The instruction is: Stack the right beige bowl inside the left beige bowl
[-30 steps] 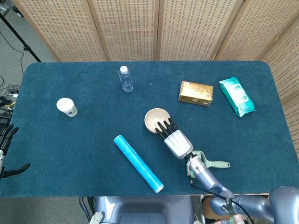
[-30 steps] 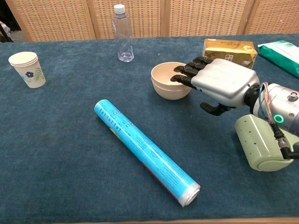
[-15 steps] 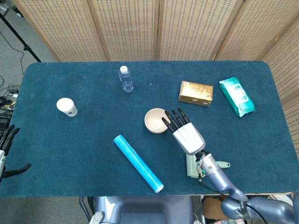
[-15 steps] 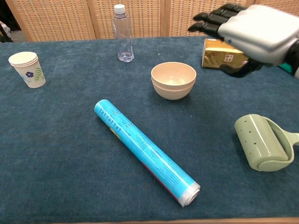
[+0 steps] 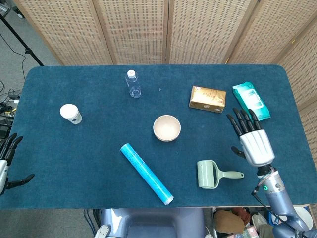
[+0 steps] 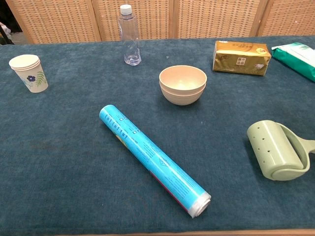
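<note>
The two beige bowls [image 5: 167, 128] sit nested one inside the other near the table's middle; in the chest view the stacked bowls [image 6: 183, 84] show two rims. My right hand [image 5: 251, 140] hovers open, fingers spread, well to the right of the bowls near the table's right edge, holding nothing. The chest view does not show it. My left hand [image 5: 7, 161] shows only partly at the far left edge of the head view, off the table, with its fingers apart and empty.
A blue roll [image 5: 146, 174] lies diagonally in front of the bowls. A green lint roller [image 5: 212, 174] lies front right. A gold packet [image 5: 207, 99] and wet wipes [image 5: 250, 102] sit at the back right; a bottle [image 5: 132, 84] and paper cup [image 5: 71, 113] stand to the left.
My right hand has lifted off the bowls and swung away to the right, leaving the chest view. The stacked bowls stay put.
</note>
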Tool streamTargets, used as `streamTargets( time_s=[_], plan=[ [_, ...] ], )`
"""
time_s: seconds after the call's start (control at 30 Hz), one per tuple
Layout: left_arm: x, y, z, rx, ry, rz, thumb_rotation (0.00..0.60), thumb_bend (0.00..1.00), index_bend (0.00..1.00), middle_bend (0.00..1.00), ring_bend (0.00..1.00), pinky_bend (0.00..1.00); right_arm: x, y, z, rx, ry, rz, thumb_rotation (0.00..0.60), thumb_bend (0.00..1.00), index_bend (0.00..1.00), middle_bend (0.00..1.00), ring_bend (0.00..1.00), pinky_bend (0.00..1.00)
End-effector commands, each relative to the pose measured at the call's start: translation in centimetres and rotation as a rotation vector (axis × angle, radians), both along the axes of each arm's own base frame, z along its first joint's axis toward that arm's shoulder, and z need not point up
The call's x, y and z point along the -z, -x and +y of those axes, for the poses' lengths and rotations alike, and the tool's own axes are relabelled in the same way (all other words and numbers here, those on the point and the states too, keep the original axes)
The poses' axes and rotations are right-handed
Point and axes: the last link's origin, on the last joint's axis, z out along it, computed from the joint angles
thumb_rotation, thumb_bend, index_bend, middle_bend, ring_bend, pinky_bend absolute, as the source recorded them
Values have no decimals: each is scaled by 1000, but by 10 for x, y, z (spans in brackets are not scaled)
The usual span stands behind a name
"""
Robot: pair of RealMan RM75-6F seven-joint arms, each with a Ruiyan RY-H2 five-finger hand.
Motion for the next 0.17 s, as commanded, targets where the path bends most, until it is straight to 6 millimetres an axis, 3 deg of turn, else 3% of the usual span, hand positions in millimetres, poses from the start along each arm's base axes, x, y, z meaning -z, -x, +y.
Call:
streamTargets(
  time_s=[0.03,0.17],
  plan=[
    [1,-1,0,7,-2,4,600,0,0,0,0,63,-21,43,26,50,37,-51,600,0,0,0,0,0],
    [4,-1,0,8,-2,10,600,0,0,0,0,49,-23,70,51,114,19,-133,600,0,0,0,0,0]
  ],
)
